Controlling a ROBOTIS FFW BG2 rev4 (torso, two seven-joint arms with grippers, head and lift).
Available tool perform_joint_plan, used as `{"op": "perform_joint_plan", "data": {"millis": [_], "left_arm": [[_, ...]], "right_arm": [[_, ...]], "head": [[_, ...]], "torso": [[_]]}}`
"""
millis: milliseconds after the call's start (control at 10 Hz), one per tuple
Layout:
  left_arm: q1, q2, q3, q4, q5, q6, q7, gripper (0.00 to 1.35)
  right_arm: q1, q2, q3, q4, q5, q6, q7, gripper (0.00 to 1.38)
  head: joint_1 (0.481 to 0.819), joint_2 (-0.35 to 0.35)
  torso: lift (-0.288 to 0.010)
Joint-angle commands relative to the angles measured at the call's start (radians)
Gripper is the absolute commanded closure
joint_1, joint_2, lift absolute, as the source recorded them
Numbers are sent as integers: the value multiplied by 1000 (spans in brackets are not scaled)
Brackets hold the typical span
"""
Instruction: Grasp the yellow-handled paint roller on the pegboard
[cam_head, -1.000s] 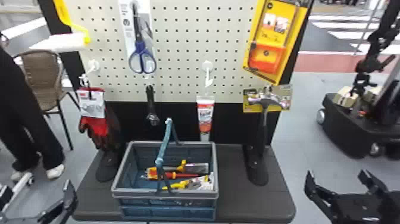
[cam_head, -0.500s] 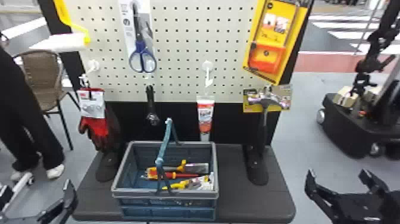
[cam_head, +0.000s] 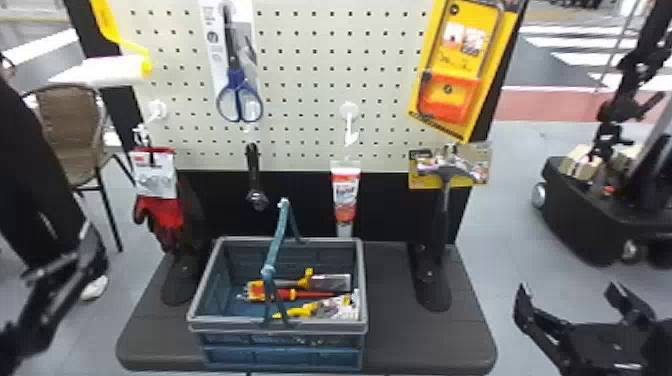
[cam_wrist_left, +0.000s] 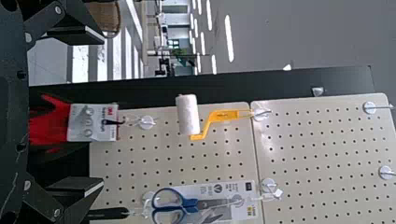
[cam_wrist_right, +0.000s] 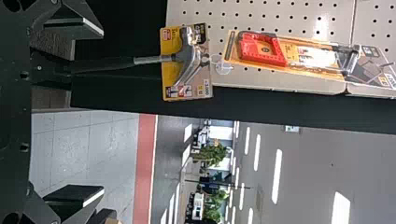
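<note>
The paint roller (cam_wrist_left: 187, 115) carries a fuzzy white sleeve on a yellow plastic handle — the pegboard (cam_head: 310, 65) behind it looks matt and smooth. The hammer (cam_wrist_right: 187, 56) has a shiny metal head; the basket (cam_head: 277, 328) is dull grey plastic, the gloves (cam_head: 159, 220) red cloth.

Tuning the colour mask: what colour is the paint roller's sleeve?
White roller sleeve, yellow handle; clearest in the left wrist view.

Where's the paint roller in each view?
Head view: paint roller at the pegboard's upper left corner, above the red gloves.
Left wrist view: paint roller mid-picture, next to the red gloves.
Right wrist view: faces the hammer instead.
Shared landmark: the pegboard.
</note>
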Motion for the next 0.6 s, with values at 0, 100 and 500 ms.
{"op": "perform_joint_plan", "data": {"millis": [0,100,500], "left_arm": [[-106,24,29,-19,26,129,-30,222],[-179,25,60,-21,35,203,-67,222],[-405,97,149,-14,132,304,-136,222]], "right_arm": [[0,1,1,0,-4,2,0,122],[-4,1,6,0,-4,2,0,122],[-11,1,21,0,-7,5,0,122]], "head": [[549,0],[549,0],[549,0]], "torso": [[-100],[-100],[-100]]}}
